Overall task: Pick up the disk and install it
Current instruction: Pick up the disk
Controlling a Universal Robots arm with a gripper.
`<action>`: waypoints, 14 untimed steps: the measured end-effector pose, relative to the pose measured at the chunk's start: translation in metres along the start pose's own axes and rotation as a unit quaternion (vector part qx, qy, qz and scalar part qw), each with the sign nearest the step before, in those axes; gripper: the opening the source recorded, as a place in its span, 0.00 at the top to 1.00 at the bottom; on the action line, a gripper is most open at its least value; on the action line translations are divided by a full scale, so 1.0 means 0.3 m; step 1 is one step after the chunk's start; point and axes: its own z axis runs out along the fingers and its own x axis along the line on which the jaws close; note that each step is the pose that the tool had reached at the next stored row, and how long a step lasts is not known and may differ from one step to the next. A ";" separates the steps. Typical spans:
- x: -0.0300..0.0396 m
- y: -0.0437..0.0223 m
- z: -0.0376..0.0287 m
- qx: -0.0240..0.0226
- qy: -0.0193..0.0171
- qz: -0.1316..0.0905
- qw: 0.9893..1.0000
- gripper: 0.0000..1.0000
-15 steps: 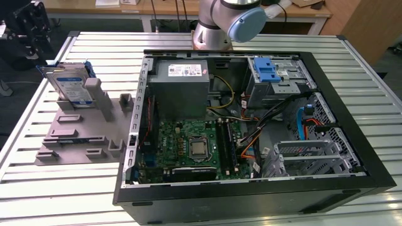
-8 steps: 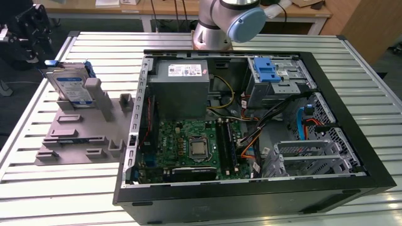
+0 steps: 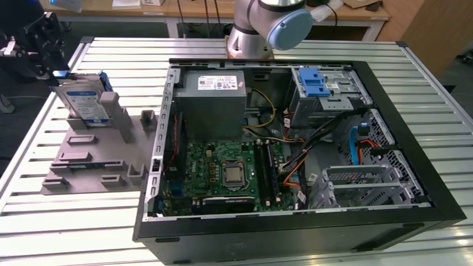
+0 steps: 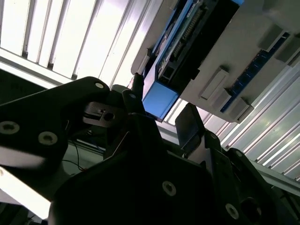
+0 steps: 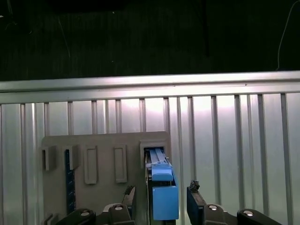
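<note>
Out on the ribbed aluminium table (image 3: 74, 233), at the exterior view's left and well apart from the open black computer case (image 3: 296, 241): the disk (image 3: 80, 100), a flat rectangular silver hard drive with a white-and-blue label, framed by a blue plastic bracket. Stands on a short end in a slot of the flat grey plastic fixture plate (image 3: 81, 166). Long axis close to upright, blue-capped end uppermost, labelled face turned toward the exterior camera. Appears edge-on, thin and receding down into its slot, in the first wrist view.

Right over that top end, the black two-finger gripper (image 5: 162, 193) (image 4: 161, 105). Spread wide enough to straddle the blue cap, with one fingertip (image 5: 131, 194) off each broad face. Apart from the bracket on both sides in the first wrist view, with a narrow gap between each fingertip and the blue plastic. Holding nothing. Looks closer in the second wrist view, just beside the cap's corners.
</note>
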 end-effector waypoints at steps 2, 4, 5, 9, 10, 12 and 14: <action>0.000 0.002 0.012 0.001 0.001 0.000 1.000 0.45; 0.000 0.004 0.022 0.002 0.002 0.000 1.000 0.45; 0.001 0.005 0.029 0.002 0.003 0.000 1.000 0.45; 0.001 0.006 0.051 0.002 0.004 0.000 1.000 0.45; 0.001 0.006 0.054 0.002 0.004 0.000 1.000 0.45; 0.001 0.006 0.055 0.002 0.005 0.000 1.000 0.45; 0.001 0.006 0.055 0.002 0.005 0.000 1.000 0.45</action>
